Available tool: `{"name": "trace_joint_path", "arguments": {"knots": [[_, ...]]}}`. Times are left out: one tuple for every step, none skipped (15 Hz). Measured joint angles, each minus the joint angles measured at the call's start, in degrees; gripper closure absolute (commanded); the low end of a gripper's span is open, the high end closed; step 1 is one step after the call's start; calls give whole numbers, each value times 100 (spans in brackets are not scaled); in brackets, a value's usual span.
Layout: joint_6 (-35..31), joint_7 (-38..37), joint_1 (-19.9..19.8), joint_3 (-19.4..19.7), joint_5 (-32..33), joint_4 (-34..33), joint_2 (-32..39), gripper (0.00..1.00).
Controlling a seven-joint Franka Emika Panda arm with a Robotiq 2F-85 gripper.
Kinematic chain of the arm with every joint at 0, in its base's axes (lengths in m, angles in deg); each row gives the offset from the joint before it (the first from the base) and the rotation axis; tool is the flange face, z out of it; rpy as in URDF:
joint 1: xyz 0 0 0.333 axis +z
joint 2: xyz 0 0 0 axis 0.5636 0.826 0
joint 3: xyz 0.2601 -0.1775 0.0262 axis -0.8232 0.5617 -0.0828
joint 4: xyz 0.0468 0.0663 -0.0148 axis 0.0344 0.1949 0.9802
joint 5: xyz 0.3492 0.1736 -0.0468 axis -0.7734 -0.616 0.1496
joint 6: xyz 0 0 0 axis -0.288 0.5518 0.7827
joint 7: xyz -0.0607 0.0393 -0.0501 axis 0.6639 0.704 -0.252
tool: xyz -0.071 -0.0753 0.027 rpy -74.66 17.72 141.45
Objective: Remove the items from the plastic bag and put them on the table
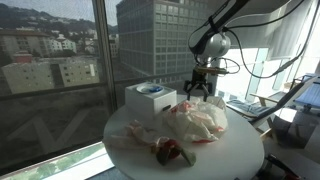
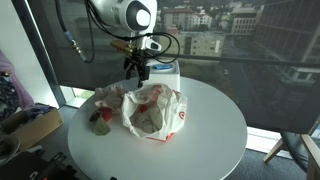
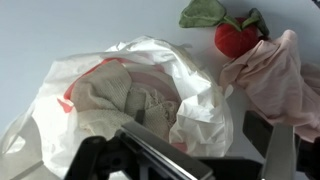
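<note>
While the strawberry and cloth are out beyond the open pincer, the bag under it isn't emptied yet.

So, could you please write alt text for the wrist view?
An open white plastic bag with red print lies on a white table, pale cloth inside. A red fruit with green leaves and a pink cloth lie beside it; the open hand hangs above.
</note>
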Motion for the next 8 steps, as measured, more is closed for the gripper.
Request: {"name": "trace_joint_path", "arguments": {"knots": [[-49,46,-63,19,-114,1,73,0],[-124,107,-118,34,-224,3,149,0],[-234,148,-167,45,-311,5,230,0],[-354,188,-204,52,-375,11,313,0],[-456,222,-234,55,-419,12,402,0],[-543,244,-257,58,-446,12,499,0],[-623,264,-278,59,-471,13,601,0],[-688,278,-300,60,-517,13,708,0]]}}
